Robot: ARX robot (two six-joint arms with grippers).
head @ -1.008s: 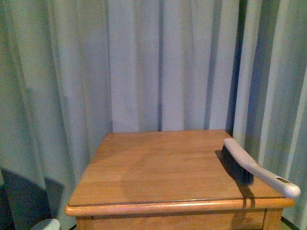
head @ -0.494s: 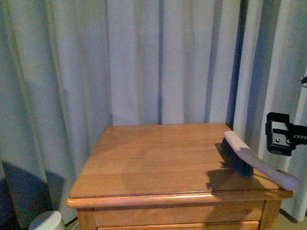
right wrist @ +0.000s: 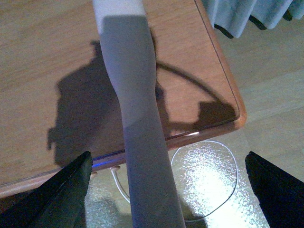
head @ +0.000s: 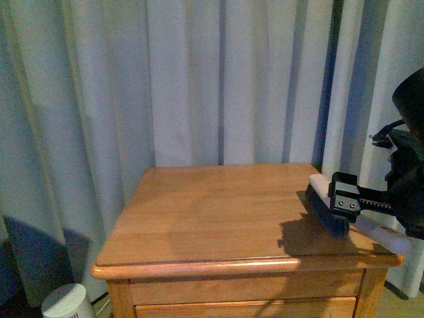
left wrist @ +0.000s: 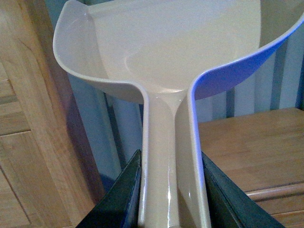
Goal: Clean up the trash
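Wooden table (head: 199,218) is filling the lower half of the front view. A white round thing (head: 66,306) is peeking in at the lower left corner, cut off and hard to identify. At the right edge, the right gripper (right wrist: 168,190) is hovering spread wide, its fingers (right wrist: 61,190) straddling the brush (head: 324,215) handle without touching it. The arm is hiding part of that handle. The left gripper (left wrist: 171,199) is clamping the dustpan (left wrist: 180,42) by its handle, and the pan's far rim is running out of frame. Curtains (head: 199,86) are hanging behind. The trash is not showing in any view, so its place cannot be told.
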